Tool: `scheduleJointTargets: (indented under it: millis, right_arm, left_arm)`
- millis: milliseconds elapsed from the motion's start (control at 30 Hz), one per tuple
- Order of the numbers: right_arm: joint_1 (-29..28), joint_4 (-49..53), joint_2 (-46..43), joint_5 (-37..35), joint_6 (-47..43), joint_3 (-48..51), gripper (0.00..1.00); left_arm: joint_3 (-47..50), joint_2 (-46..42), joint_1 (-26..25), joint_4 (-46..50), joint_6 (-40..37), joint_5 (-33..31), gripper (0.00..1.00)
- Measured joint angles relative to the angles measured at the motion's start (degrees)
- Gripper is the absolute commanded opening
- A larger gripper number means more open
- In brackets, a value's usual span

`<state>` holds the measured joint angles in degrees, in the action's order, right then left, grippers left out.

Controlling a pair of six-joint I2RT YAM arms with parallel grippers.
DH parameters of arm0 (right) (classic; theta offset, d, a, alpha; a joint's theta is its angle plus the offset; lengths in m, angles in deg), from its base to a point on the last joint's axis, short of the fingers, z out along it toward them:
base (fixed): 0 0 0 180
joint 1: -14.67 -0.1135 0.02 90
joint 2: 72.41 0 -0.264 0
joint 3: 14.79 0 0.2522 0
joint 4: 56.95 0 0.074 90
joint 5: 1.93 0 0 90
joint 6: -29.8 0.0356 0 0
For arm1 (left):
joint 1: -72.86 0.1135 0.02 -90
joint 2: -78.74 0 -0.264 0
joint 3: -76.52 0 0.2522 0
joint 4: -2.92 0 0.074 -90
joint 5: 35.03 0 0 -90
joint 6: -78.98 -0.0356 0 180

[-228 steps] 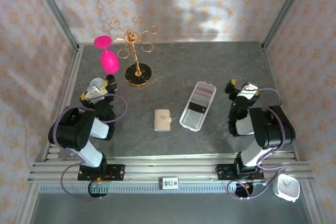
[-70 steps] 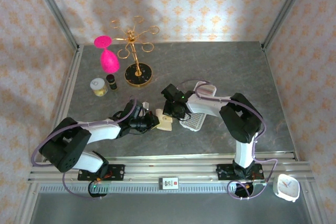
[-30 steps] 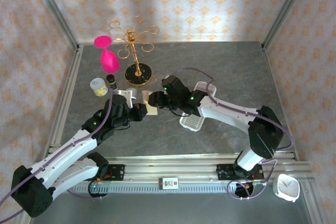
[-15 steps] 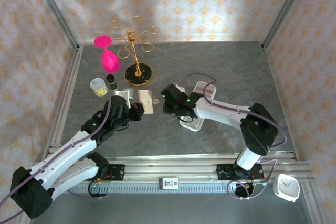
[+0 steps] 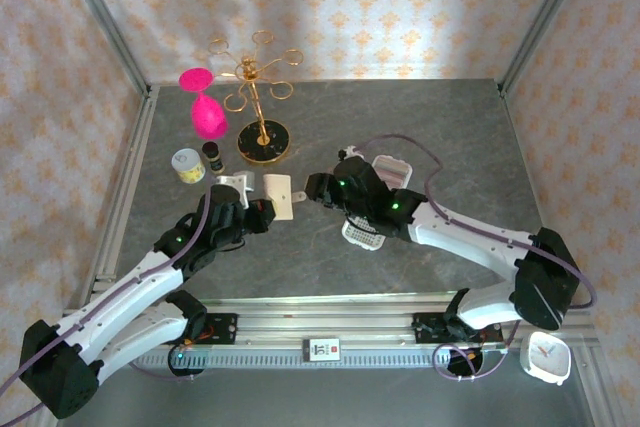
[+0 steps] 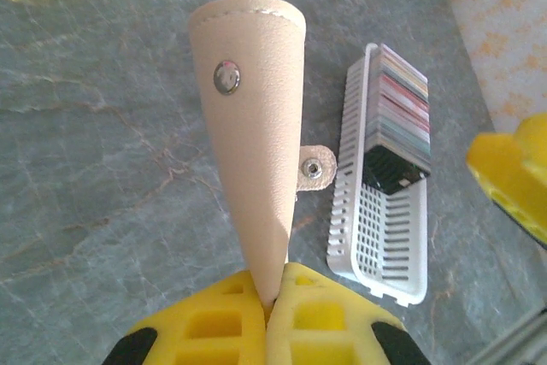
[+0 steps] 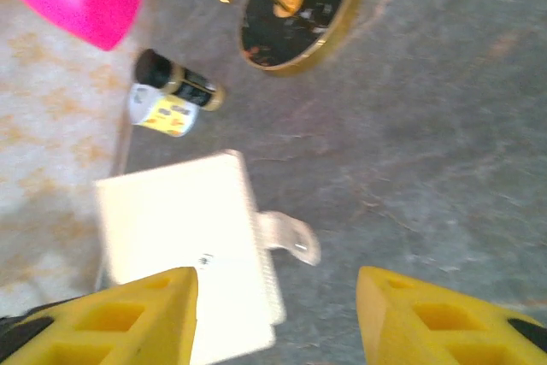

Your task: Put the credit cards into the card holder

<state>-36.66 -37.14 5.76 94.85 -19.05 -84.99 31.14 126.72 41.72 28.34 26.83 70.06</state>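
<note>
From above, the left gripper (image 5: 262, 209) is closed on the near edge of the beige holder (image 5: 278, 195), whose long axis runs away from the arms' bases. Its tab (image 5: 299, 196) sticks out sideways toward the right gripper (image 5: 315, 190), just beside it. The white basket (image 5: 363, 235) lies diagonally under the right arm, near end to the left. In the left wrist view the yellow fingers (image 6: 214, 322) pinch the holder's end. The holder points straight away from them, narrow at the grip and wider at the far end, with a snap near its tip. The cards (image 6: 402, 104) stand on edge in a row in the basket's far half, a black one in front, and the row runs along the basket's length. In the right wrist view the right gripper's fingers (image 7: 128, 314) stand well apart with nothing between them. The holder lies flat-faced below, tab pointing right – toward the bare table (image 7: 444, 143).
</note>
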Motion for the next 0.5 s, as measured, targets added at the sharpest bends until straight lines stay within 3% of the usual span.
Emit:
scheduleJointTargets:
  millis: [500]
  right_arm:
    - [0.00, -0.07, 5.09, 2.23, -0.26, 1.29, 0.46]
  left_arm:
    - [3.85, -0.55, 0.00, -7.04, 4.55, 7.32, 0.00]
